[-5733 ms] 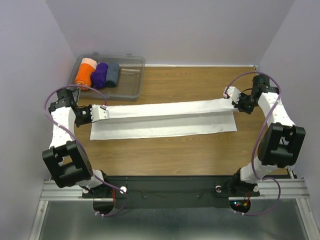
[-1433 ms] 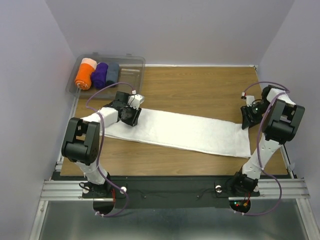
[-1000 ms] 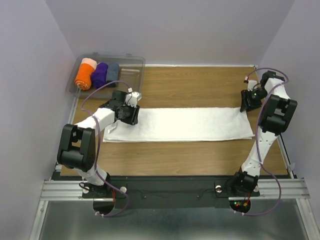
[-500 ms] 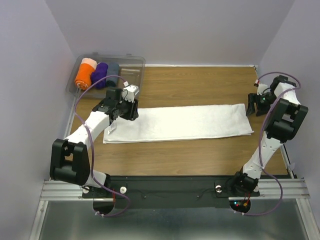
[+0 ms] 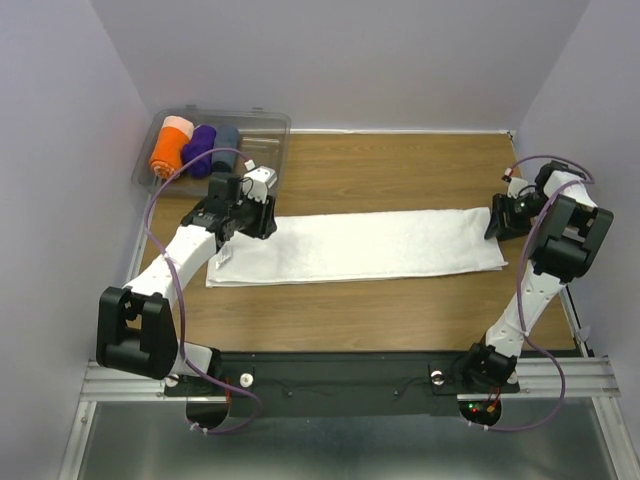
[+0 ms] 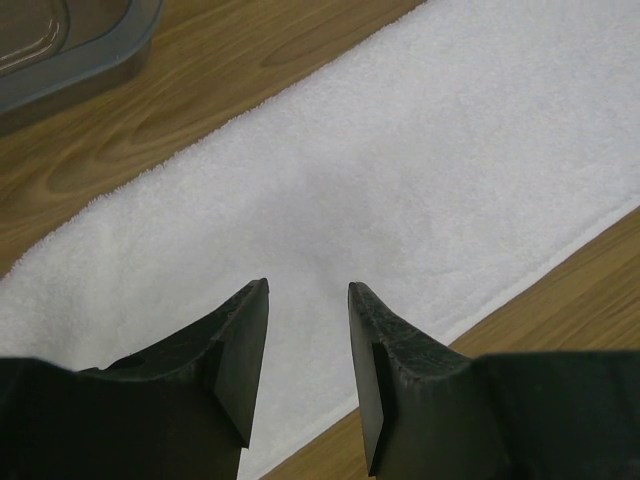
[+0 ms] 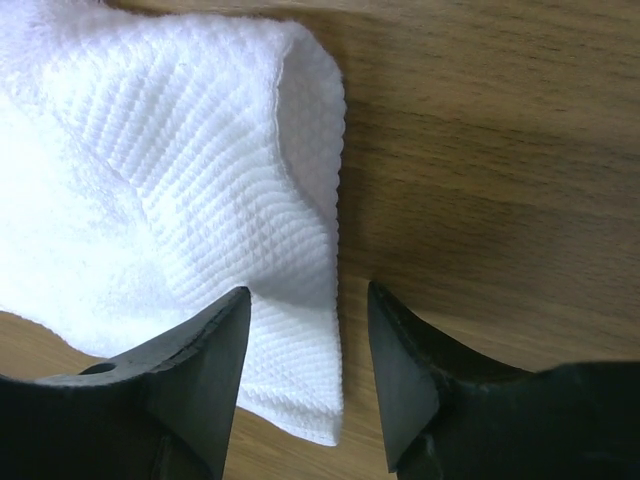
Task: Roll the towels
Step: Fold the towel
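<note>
Your clear plastic bin (image 5: 272, 135) sits at the far left corner of the wooden table (image 5: 400, 170). It holds three towel rolls side by side against its left end: an orange roll (image 5: 167, 152), a purple roll (image 5: 200, 148) and a grey-blue roll (image 5: 227, 140). The bin's right part holds nothing.

The white towel (image 5: 370, 245) lies flat on the table in a long strip from left to right, just in front of the bin.

Your left gripper (image 6: 305, 292) hangs over the towel's left end, fingers apart with nothing between them. Your right gripper (image 7: 307, 290) is at the towel's right end, fingers spread. The cloth's edge lies in the gap, unclamped.
</note>
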Motion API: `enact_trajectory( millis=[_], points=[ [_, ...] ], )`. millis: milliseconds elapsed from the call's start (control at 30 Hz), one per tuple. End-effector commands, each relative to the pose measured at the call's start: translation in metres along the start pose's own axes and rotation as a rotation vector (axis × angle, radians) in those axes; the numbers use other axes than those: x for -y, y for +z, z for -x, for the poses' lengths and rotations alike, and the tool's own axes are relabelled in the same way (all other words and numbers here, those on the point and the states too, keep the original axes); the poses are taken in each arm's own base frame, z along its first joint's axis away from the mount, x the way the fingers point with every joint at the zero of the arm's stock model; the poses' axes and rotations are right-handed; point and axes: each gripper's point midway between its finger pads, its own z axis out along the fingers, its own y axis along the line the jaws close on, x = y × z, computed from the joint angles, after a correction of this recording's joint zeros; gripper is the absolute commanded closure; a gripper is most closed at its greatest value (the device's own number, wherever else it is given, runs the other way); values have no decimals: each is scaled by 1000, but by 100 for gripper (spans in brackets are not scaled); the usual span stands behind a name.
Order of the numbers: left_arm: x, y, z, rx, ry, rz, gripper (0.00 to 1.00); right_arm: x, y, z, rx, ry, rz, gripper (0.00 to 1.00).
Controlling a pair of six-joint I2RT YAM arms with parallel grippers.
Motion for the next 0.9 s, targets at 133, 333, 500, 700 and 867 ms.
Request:
enact_trajectory(
  millis=[133,333,500,700,867],
  points=[
    [1,-9,21,79,28,-4,51,-18,21,-13,-22,64,131,55],
    [-3,-9,23,77,20,5,51,-28,22,-25,-48,59,170,65],
    [-4,-7,23,73,13,5,51,-28,18,-19,-29,53,167,93],
    [-11,-11,22,74,-2,30,50,-18,-15,13,61,10,107,99],
    [-16,-17,26,95,-15,43,50,-4,-50,34,111,4,75,99]
  ],
)
